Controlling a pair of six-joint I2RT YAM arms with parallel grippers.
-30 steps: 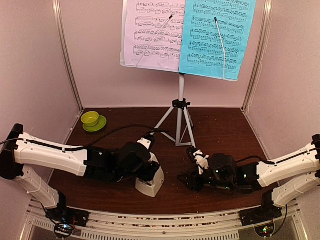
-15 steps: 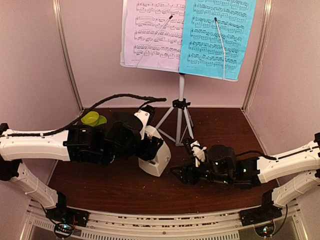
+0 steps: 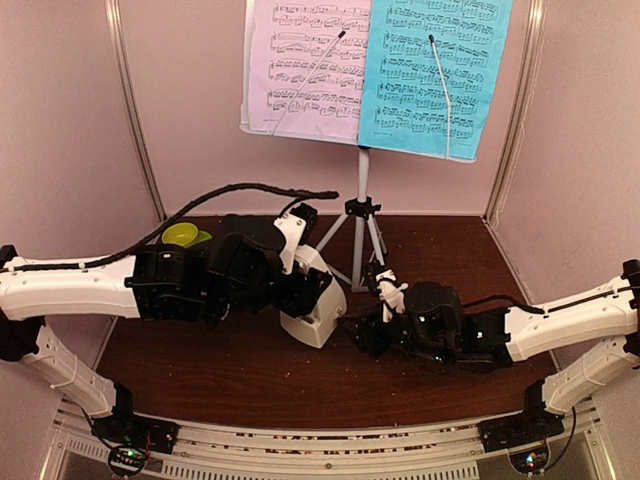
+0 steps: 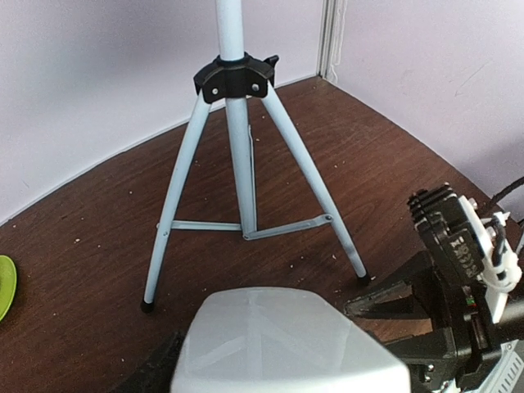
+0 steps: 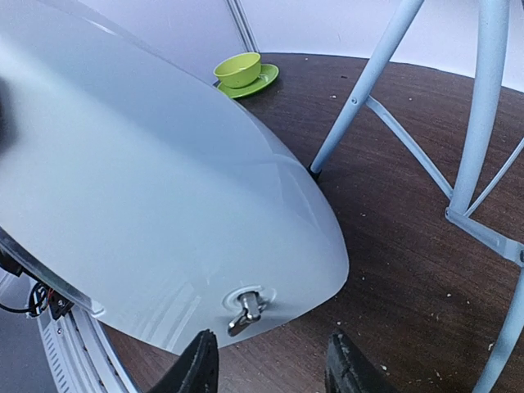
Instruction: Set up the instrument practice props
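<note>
The white music stand on its silver tripod (image 3: pixel 360 245) stands at the back centre and carries the lilac page (image 3: pixel 305 70) and the cyan page (image 3: pixel 432 75). My left gripper (image 3: pixel 300 295) is shut on the white pyramid metronome (image 3: pixel 318 312), held tilted well above the table; its top fills the bottom of the left wrist view (image 4: pixel 278 344). My right gripper (image 3: pixel 358 335) is open, its jaws right beside the metronome's side (image 5: pixel 164 213) with the silver winding key (image 5: pixel 246 309) between them. The tripod legs (image 4: pixel 246 188) rise just behind.
The lime-green bowl and saucer (image 3: pixel 183 237) sit at the back left, partly behind my left arm; they also show in the right wrist view (image 5: pixel 244 74). Pink walls close the back and sides. A black cable (image 3: pixel 250 190) loops above my left arm.
My left gripper has lifted the metronome from the front and carried it back and right toward the tripod. My right gripper has moved left up to the metronome's side.
</note>
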